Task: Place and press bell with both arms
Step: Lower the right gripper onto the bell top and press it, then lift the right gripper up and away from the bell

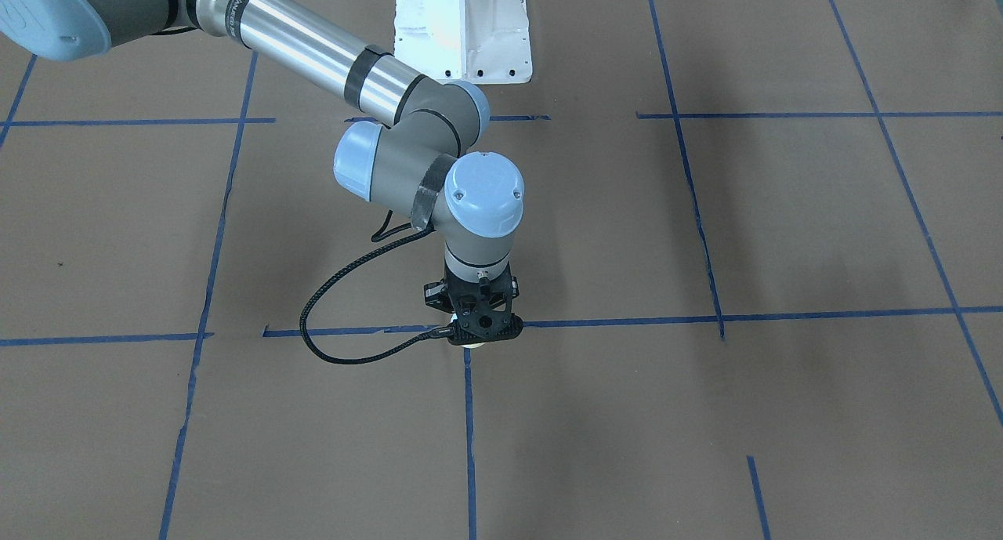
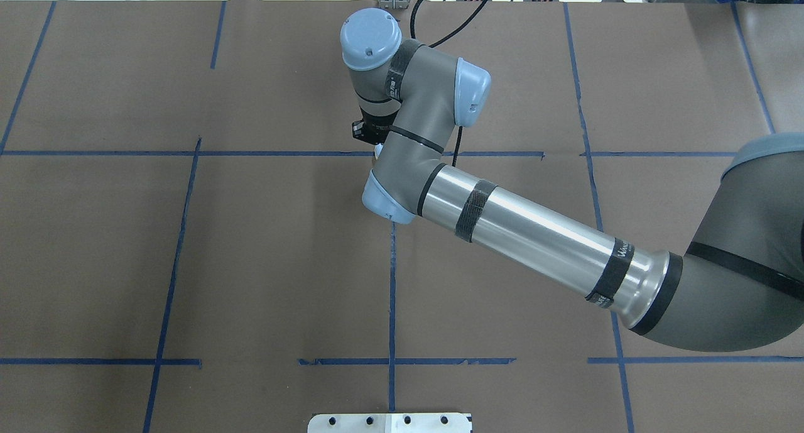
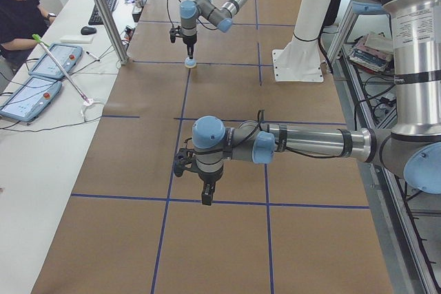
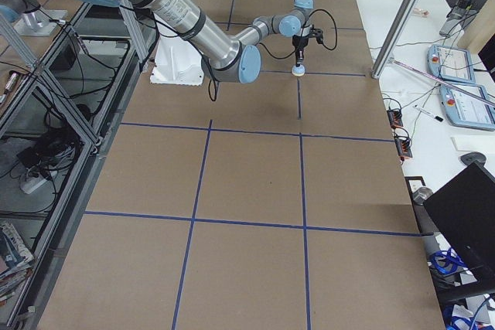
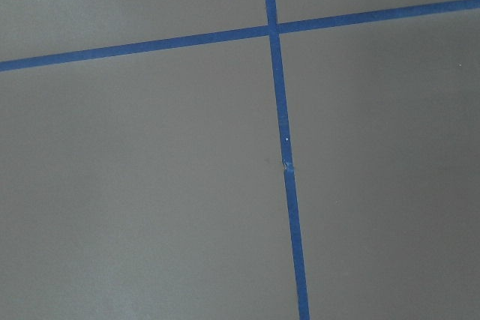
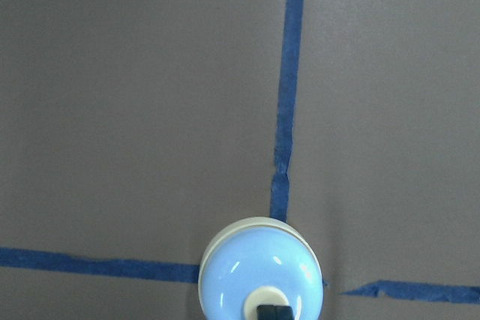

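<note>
The light-blue bell [image 6: 259, 273] with a cream base ring stands on the brown table at a crossing of blue tape lines. It also shows in the exterior left view [image 3: 189, 64] and the exterior right view [image 4: 298, 72]. My right gripper [image 6: 271, 312] points straight down over it, fingers shut together, with the tips on the cream button. In the front-facing view the right gripper [image 1: 479, 330] hides almost all of the bell. My left gripper [image 3: 207, 196] shows only in the exterior left view, hanging above bare table, far from the bell. I cannot tell if it is open.
A white pedestal [image 1: 464, 30] stands behind the right arm. Blue tape lines [image 2: 392, 282] grid the brown table. An operator [image 3: 17, 5] sits at a side desk with teach pendants [image 3: 27, 98]. The left wrist view shows only table and a tape crossing [image 5: 271, 30].
</note>
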